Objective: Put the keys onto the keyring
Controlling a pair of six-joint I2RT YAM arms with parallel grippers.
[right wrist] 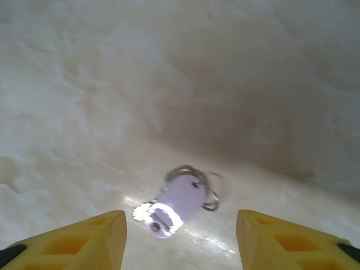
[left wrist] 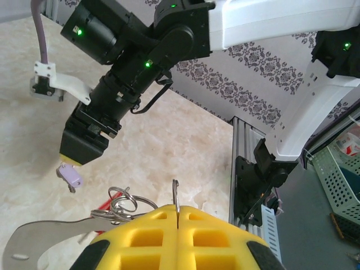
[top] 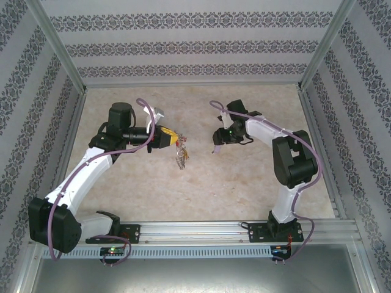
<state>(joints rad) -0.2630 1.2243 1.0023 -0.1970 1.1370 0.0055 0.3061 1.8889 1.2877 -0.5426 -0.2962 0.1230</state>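
My left gripper [top: 173, 140] [left wrist: 178, 210] is shut on the keyring's thin grey loop [left wrist: 176, 194], whose edge stands up between the yellow fingers. Small silvery rings [left wrist: 125, 201], a red piece [left wrist: 104, 203] and a flat metal tab [left wrist: 45, 236] hang off it to the left. From above, the bunch of keys [top: 181, 157] dangles below that gripper over the table. A loose key with a pale lilac head [right wrist: 181, 201] [left wrist: 70, 175] lies on the table. My right gripper [right wrist: 180, 218] [top: 215, 147] is open just above it, a finger on each side, neither touching.
The marble-patterned table [top: 244, 183] is walled by patterned panels and aluminium posts [top: 58, 46]. A metal rail [top: 201, 231] runs along the near edge by the arm bases. The left gripper points sideways toward the right one, which points down at the table. A green basket [left wrist: 337, 169] sits outside the frame.
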